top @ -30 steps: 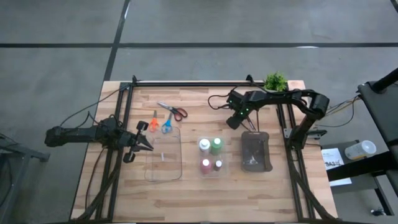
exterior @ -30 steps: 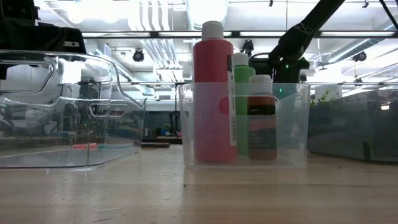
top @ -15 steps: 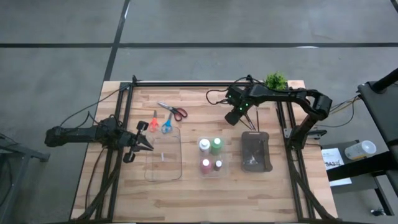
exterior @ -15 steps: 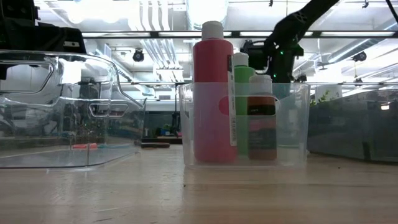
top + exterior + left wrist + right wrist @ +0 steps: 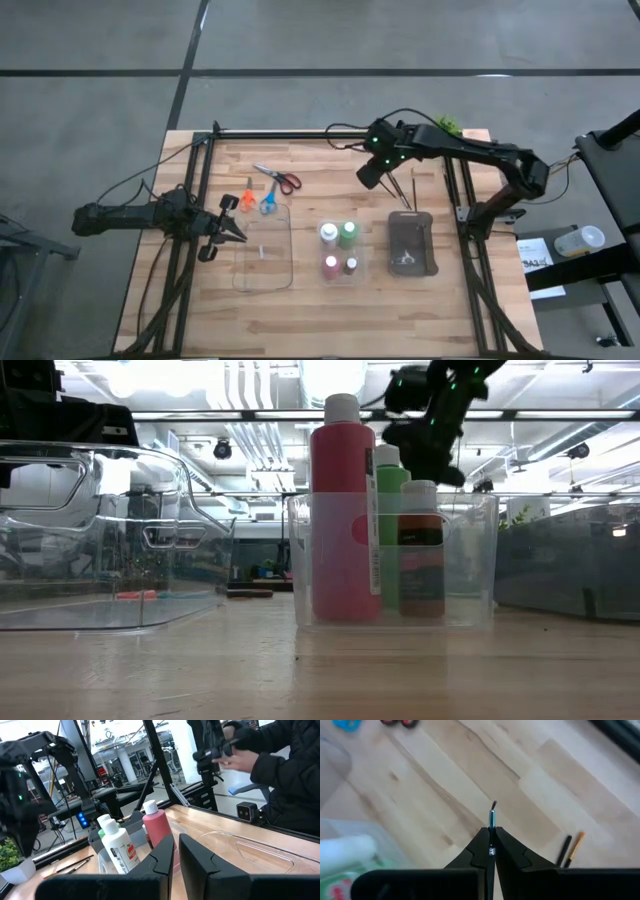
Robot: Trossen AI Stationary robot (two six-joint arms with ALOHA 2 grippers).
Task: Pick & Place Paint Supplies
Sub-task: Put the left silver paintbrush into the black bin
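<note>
My right gripper (image 5: 371,178) hovers above the bare wood beyond the bottle tray, shut on a thin dark paintbrush (image 5: 492,816). More brushes (image 5: 401,190) lie on the table by the dark grey tray (image 5: 411,243). Red (image 5: 330,266), green (image 5: 348,234), white (image 5: 328,233) and brownish (image 5: 351,265) bottles stand in a small clear tray (image 5: 300,560). Red (image 5: 281,178), orange (image 5: 246,195) and blue (image 5: 268,201) scissors lie flat near the far left. My left gripper (image 5: 228,229) waits shut at the left, beside a larger clear tray (image 5: 263,252). My right gripper pinches the paintbrush between its two fingertips (image 5: 481,845). A short end with a metal ferrule (image 5: 492,818) sticks out past the tips, in line with the fingers. The fingers point down from above, and the brush is lifted clear of the table.
A small green plant (image 5: 447,124) stands at the far right corner. Black frame rails run along the left, right and far sides of the table. In the left wrist view a person in a dark jacket (image 5: 280,765) is beyond the table. Bare wood lies along the near edge.
My right gripper has risen and moved from the far end of the dark grey tray toward the table's far edge, carrying the brush up with it. The left arm has stayed still.
</note>
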